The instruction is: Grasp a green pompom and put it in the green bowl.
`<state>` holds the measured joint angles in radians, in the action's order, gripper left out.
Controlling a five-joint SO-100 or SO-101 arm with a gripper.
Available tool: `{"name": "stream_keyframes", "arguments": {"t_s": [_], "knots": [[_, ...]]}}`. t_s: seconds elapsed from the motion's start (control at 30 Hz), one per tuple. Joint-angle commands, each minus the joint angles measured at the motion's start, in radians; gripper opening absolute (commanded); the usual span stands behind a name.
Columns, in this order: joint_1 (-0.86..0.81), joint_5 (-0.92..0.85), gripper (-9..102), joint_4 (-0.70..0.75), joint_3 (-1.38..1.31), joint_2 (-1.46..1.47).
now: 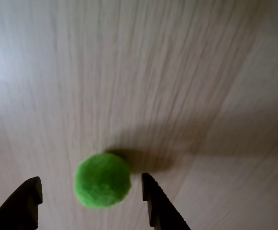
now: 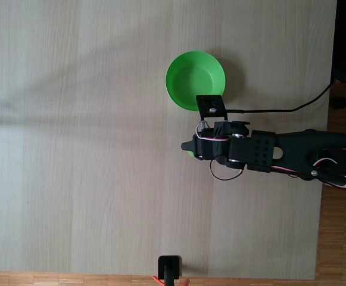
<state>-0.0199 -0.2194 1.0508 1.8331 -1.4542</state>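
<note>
Gripper (image 1: 91,191) seemingly straddles green pompom (image 1: 102,180).

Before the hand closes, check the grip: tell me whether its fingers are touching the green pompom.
Apart. In the wrist view, bare table shows between the green pompom and each of the fingers; the hand straddles it, open.

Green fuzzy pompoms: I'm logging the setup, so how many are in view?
1. The small fuzzy green pompom lies on the pale wooden table, between the open black gripper fingers in the wrist view. Others could be hidden under the arm.
</note>
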Motion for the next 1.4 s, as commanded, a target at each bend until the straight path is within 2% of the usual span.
{"name": "stream_keyframes", "arguments": {"t_s": [0.0,1.2,1.37], "knots": [[0.026,-0.003,25,-0.006,-0.043,-0.008],[0.038,-0.003,25,-0.006,-0.040,0.074],[0.037,-0.002,21,-0.008,-0.040,0.074]]}}
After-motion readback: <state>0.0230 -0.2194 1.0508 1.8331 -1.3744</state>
